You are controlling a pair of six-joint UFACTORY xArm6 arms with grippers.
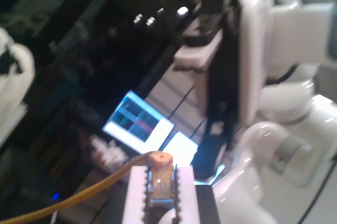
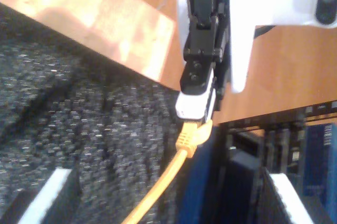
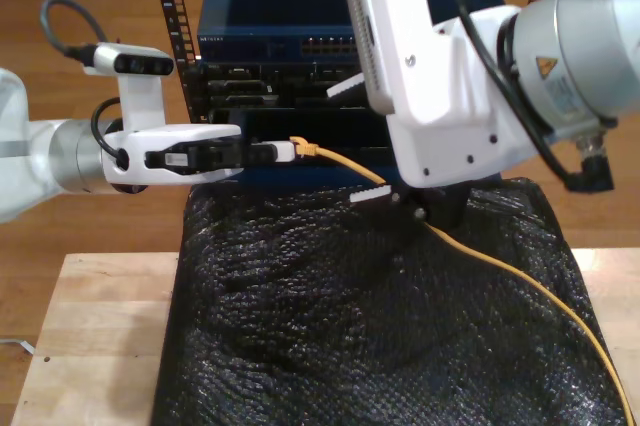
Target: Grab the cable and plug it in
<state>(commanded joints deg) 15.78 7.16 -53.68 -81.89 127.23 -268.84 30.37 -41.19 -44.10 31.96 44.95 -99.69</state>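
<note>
Step in hand, as judged: plug is gripped, insertion not yet made.

- Landmark: blue switch (image 3: pixel 340 6), racked behind the black mat (image 3: pixel 330 326); a row of ports (image 3: pixel 330 46) shows on its face.
- The first gripper (image 3: pixel 272 152) is pinched on the plug (image 3: pixel 298 149) of the cable (image 3: pixel 500 266), holding it in front of the switch and below the port row, clear of the face. In its own wrist view the plug (image 1: pixel 159 179) sits upright between the 2 pads of the first gripper (image 1: pixel 159 192), with the cable trailing off to one side.
- The second gripper (image 3: pixel 355 141) hangs just in front of the switch, close beside the plug. Its fingers (image 2: pixel 50 195) are spread wide, gripping nothing. The cable runs away from the switch, passing under this gripper and across the mat.
- The second wrist view looks straight at the first gripper's pinch on the plug (image 2: pixel 192 134); good vantage for checking alignment.

Doing it well, by judgement:
1. Turn the plug so its tip faces the switch squarely before advancing; a skewed tip will likely catch on the port edge.
2. Raise it to port-row level, then push in straight and slowly.
3. Keep slack in the cable; the second gripper could support it near the plug so trailing weight does not twist it.
4. Which port is meant cannot be told.
</note>
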